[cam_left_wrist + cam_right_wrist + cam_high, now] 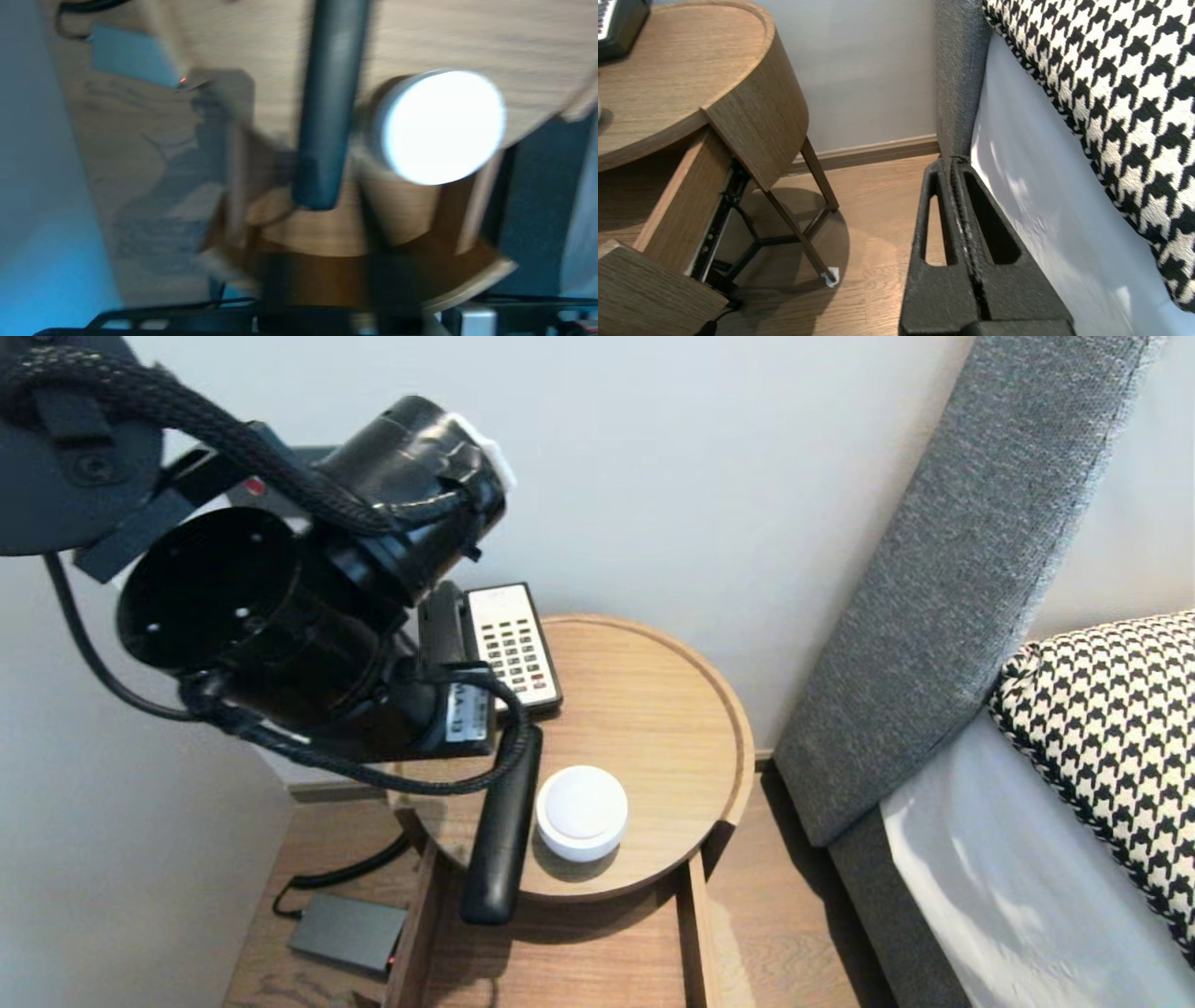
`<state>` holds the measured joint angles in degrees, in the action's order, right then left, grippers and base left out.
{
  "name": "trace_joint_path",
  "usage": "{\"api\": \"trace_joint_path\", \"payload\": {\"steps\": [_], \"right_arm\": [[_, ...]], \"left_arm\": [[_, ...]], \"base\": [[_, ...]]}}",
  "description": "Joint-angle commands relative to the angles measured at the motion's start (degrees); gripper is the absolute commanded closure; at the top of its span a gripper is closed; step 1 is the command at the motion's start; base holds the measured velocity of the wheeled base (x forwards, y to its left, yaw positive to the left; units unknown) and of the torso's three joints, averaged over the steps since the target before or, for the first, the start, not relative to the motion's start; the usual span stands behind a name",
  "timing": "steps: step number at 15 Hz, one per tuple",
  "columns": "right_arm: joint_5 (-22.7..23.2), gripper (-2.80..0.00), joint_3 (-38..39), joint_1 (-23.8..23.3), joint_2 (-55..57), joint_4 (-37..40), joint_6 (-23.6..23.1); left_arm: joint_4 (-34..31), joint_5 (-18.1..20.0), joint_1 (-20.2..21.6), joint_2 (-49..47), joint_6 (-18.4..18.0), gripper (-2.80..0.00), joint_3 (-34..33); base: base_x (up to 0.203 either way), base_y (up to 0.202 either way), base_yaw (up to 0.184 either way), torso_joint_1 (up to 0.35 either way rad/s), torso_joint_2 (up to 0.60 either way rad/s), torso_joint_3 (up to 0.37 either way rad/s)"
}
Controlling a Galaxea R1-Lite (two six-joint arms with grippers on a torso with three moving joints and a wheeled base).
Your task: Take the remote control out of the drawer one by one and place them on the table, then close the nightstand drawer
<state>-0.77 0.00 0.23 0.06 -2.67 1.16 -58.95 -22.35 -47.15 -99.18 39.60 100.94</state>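
L gripper (471, 714) fingers closing, still a little apart, nothing in them, up over the table (653, 691). Remote (499, 840) lies at its 6 o'clock, tip past the table edge. White disc (582, 810) just beside remote, at 3. Phone (512, 644) at 12. R gripper (955, 161) shut, parked nr bed (1041, 210).

You have one round wooden table (653, 709) with one open drawer (560, 961), one keypad telephone (512, 644), one long black bar (499, 840), one white round puck (582, 810), one grey box (347, 931) on the floor, one padded headboard (943, 588) and one houndstooth pillow (1111, 728).
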Motion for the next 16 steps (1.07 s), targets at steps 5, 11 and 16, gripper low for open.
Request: {"api": "trace_joint_path", "payload": {"steps": [5, 11, 16], "right_arm": [[-0.02, 0.0, 1.41, 0.03, 0.03, 0.03, -0.02], [-0.02, 0.0, 1.41, 0.03, 0.03, -0.05, -0.02], [-0.02, 0.0, 1.41, 0.03, 0.03, -0.05, -0.02]], "left_arm": [[6.95, 5.27, 9.17, 21.16, -0.39, 0.0, -33.62], [20.6, 13.86, 15.91, 33.44, -1.7, 0.0, -64.88], [31.86, 15.18, 16.47, 35.39, -4.33, 0.0, -76.58]], "base": [[0.0, 0.0, 0.0, 0.0, 0.0, 0.0], [0.0, 0.0, 0.0, 0.0, 0.0, 0.0], [0.0, 0.0, 0.0, 0.0, 0.0, 0.0]]}}
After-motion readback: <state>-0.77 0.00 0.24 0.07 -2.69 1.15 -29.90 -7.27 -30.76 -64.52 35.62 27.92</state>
